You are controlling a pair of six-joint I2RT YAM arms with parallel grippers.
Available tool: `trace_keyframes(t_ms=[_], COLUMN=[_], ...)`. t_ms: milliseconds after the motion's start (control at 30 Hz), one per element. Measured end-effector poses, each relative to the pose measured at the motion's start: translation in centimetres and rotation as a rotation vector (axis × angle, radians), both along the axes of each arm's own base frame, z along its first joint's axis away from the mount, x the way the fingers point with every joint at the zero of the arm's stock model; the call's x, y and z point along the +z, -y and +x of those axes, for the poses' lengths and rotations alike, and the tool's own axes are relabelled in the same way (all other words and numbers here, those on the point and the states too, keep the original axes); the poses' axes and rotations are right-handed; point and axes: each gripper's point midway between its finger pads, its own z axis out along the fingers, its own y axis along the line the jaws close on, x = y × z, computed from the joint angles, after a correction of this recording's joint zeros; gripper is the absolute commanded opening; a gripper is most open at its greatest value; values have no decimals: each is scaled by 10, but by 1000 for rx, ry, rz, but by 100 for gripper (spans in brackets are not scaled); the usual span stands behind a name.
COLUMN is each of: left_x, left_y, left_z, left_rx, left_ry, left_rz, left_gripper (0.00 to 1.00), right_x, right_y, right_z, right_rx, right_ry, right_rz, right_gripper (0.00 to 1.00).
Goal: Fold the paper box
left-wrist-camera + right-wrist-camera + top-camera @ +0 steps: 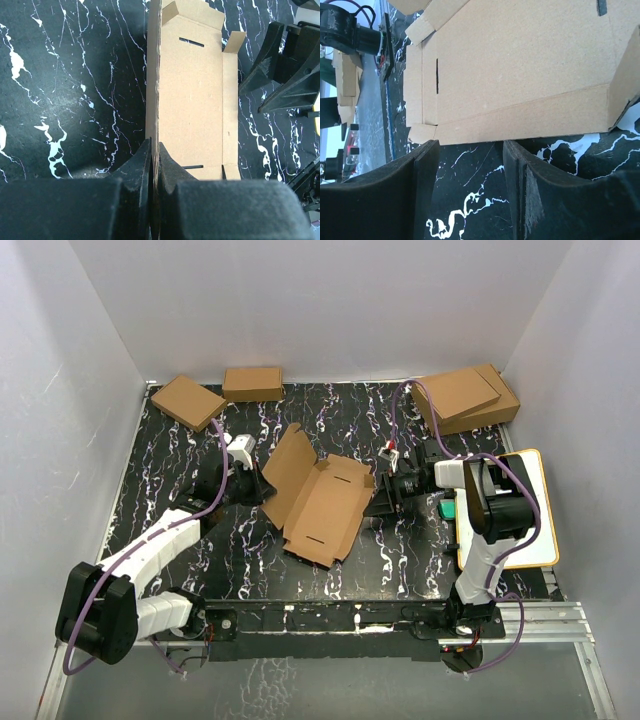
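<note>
The creased, die-cut brown corrugated-cardboard paper box (325,508) lies opened out on the black, white-veined table (180,455), between the two arms. It touches the left fingers and sits just ahead of the right ones.

The left fingers (137,170) are pressed together on the box's large raised panel (290,472). In the left wrist view this panel stands edge-on in the pinch. From this grip the sheet's long axis runs straight away from the fingertips, and the flat slotted base lies to the right of them.

The right fingers (422,170) are spread with only bare table between them. The box's narrow side strip (520,117) lies just beyond their tips, close but apparently not touching. Here the long axis runs crosswise, parallel to the line joining the two fingertips. The strip's free edge faces the fingers.

The next move probably turns on that strip. The right fingers are the nearer pair to it and would have to advance under or against its edge to stand it up, while the left pinch steadies the opposite panel.
</note>
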Motion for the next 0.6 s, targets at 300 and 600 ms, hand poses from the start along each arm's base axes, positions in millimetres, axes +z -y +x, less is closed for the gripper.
trace_keyframes(t_ms=[300, 600], left_x=[4, 7], left_y=[6, 15], left_z=[0, 0], left_rx=[-25, -67], left_ry=[12, 24], left_rz=[-23, -48], left_gripper=[0, 0], right_x=[4, 1], right_y=[-7, -29], right_z=[4, -1], right_rx=[-5, 23], right_ry=[-16, -13], right_rz=[30, 17], right_gripper=[55, 50])
